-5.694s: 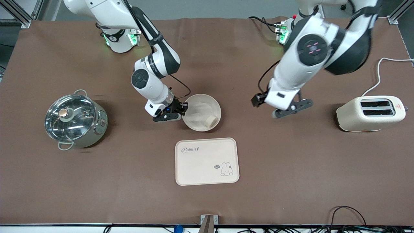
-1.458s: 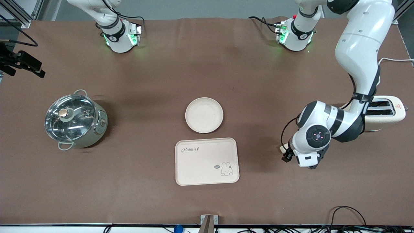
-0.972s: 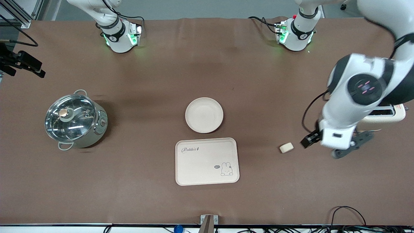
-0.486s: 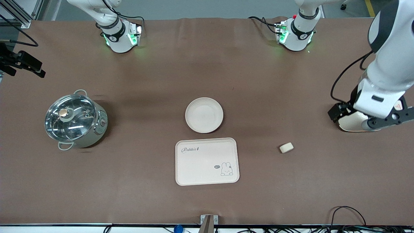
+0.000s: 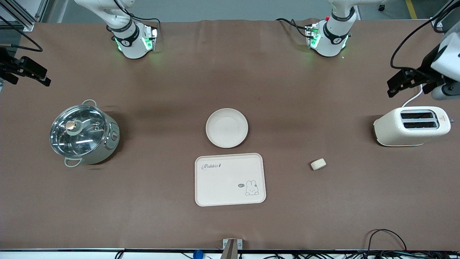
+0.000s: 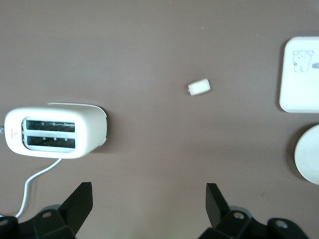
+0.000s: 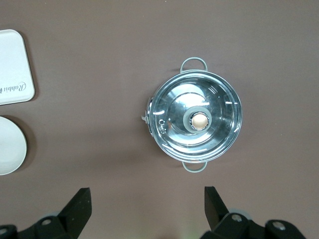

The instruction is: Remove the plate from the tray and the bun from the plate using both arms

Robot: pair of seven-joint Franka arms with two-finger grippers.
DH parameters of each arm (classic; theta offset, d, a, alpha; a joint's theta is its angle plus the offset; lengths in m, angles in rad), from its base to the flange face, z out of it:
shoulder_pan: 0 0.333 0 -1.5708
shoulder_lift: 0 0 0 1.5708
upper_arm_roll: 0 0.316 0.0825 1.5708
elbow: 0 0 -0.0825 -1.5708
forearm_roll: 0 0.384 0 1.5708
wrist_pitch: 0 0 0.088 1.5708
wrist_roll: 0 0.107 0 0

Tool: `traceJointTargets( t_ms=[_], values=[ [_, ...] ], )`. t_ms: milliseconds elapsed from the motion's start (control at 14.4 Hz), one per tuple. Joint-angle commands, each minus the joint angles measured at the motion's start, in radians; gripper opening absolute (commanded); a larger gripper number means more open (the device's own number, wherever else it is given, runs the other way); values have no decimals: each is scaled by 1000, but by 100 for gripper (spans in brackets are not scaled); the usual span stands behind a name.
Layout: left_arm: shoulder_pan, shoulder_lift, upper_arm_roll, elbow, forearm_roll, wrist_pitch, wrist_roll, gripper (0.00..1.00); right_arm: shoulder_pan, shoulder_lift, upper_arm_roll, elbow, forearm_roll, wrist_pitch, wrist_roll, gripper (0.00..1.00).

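Observation:
The plate (image 5: 226, 128) lies flat and bare mid-table, next to the rabbit tray (image 5: 230, 179); its rim also shows in the left wrist view (image 6: 309, 162) and the right wrist view (image 7: 10, 145). The bun (image 5: 318, 164) lies on the brown cloth between the tray and the toaster, also seen in the left wrist view (image 6: 199, 87). My left gripper (image 5: 441, 91) is raised over the left arm's end of the table by the toaster's cord, open and empty (image 6: 148, 199). My right gripper (image 5: 25, 72) hangs high over the right arm's end, open and empty (image 7: 147, 201).
A cream toaster (image 5: 411, 126) with a white cord stands at the left arm's end. A steel pot with a glass lid (image 5: 83, 133) stands at the right arm's end. The rabbit tray lies nearer the front camera than the plate.
My right gripper let go of the plate and withdrew. My left gripper set the bun on the cloth, then rose and drew back past the toaster. Plate and bun now lie still.

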Motion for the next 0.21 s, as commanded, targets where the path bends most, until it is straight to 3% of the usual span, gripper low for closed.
traceJointTargets(
  t_ms=[0,139],
  values=[
    [-18,-59,20,-60,-30,-13,71,100,-16,-23,13,-24,-3,2,-5,100],
    [-12,-57,20,-50,-30,-32,109,100,-16,-23,13,-26,-3,1,-5,100]
  ],
)
